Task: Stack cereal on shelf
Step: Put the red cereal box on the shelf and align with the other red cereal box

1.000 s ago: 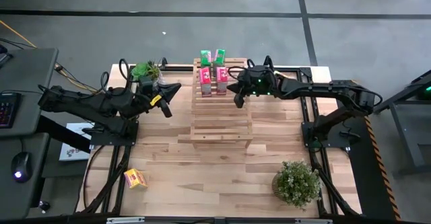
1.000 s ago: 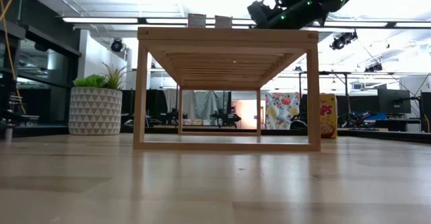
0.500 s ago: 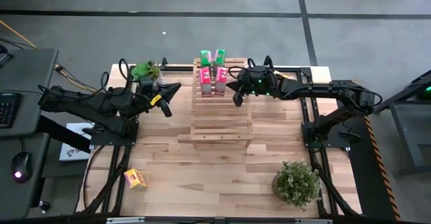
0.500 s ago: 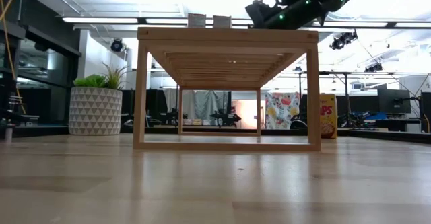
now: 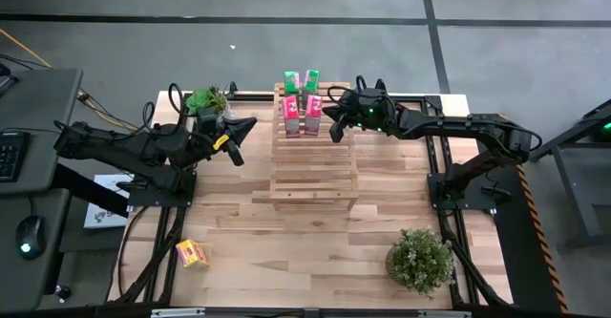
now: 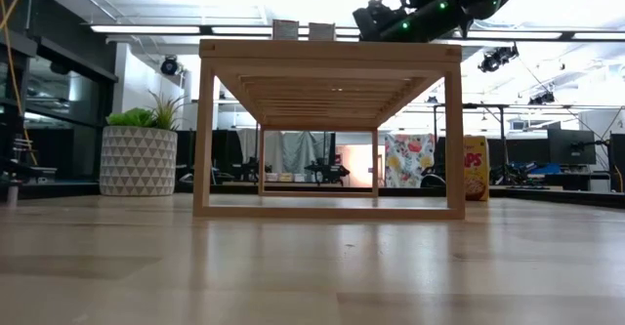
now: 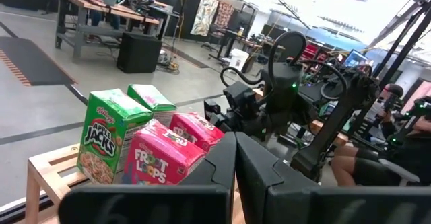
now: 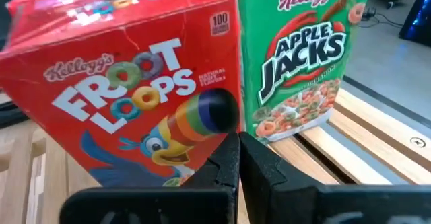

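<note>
From table height, the boxes on the shelf [image 6: 330, 128] were hidden but for two tops. From above, two green [image 5: 311, 79] and two pink-red boxes [image 5: 290, 116] were seen on its rear tiers; a yellow box [image 5: 192, 253] lay on the tabletop [image 5: 305, 246]. The right gripper [image 5: 331, 129], fingers pressed together and empty, was held beside the boxes; the left gripper [image 5: 234, 140], likewise closed, was kept left of the shelf. Benches filled the room behind.

Right gripper [image 5: 331, 130] nearer the cereal boxes [image 5: 302, 116].
</note>
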You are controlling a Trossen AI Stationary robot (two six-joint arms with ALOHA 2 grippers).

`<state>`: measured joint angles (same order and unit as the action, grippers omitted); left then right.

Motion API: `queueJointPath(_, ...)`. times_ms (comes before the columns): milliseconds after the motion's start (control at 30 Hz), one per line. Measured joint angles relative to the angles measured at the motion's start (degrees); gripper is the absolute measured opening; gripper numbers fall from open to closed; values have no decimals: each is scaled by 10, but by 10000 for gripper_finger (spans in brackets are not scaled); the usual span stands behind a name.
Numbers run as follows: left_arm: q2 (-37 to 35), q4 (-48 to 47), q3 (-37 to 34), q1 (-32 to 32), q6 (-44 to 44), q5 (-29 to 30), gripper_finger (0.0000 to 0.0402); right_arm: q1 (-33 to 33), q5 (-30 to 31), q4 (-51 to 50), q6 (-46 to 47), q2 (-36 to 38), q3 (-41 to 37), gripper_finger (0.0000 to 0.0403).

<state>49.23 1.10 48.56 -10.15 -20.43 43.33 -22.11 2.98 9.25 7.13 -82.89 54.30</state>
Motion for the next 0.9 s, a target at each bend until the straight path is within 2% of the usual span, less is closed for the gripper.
queueJointPath(400, 0, 0, 0, 0, -3, 0, 1, 0, -46, 18, -6, -41, 17, 0)
queueJointPath(567, 0, 0, 0, 0, -4, -1, 0, -3, -24, -27, -28, -36, 28, 0)
queueJointPath(733, 0, 0, 0, 0, -1, -1, 0, -9, -23, -124, -31, -16, 42, 0)
queueJointPath(900, 0, 0, 0, 0, 11, -1, 0, 0, -57, -166, -6, -9, 42, 0)
